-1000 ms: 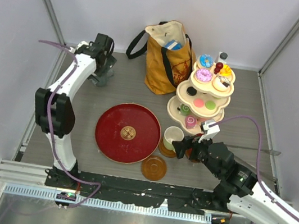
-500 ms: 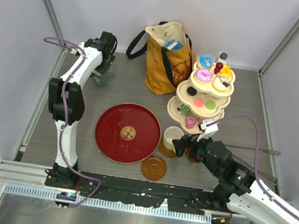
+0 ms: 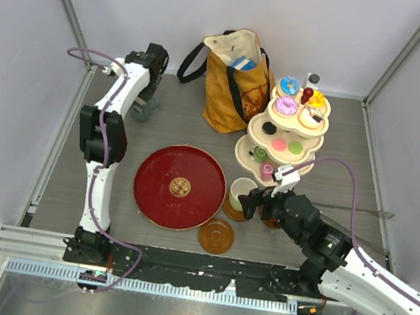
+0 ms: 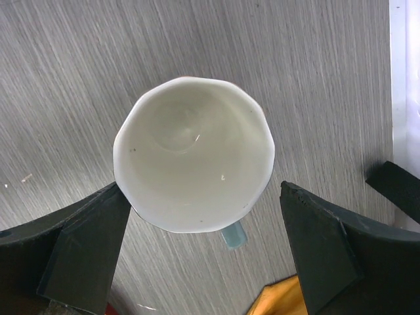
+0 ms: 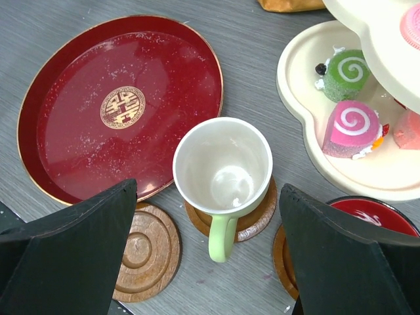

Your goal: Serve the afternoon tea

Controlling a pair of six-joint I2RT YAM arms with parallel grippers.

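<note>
top view: a grey, wood-grained surface (image 3: pixel 166 131) sits inside pale walls with metal corner posts. a round, glossy red tray (image 3: pixel 180 186) lies mid-surface. a mustard cloth tote bag (image 3: pixel 234 81) stands at the back, the scalloped cream three-tier stand (image 3: pixel 286 133) just beside it. a ringed brown bare saucer (image 3: pixel 216 236) lies near the tray.

left wrist view: the left end effector (image 4: pixel 203 190) is spread wide, flanking the upright grey-green mug (image 4: pixel 193 154), glazed white inside.

right wrist view: the right end effector (image 5: pixel 209 197) is also spread apart, above the pale green mug (image 5: pixel 223 170) on its wooden saucer (image 5: pixel 259 220). the red mug (image 5: pixel 374 213) stands just beside. a pink roll cake (image 5: pixel 351 128) and a green roll cake (image 5: pixel 344 72) rest on the stand's lowest tier.
</note>
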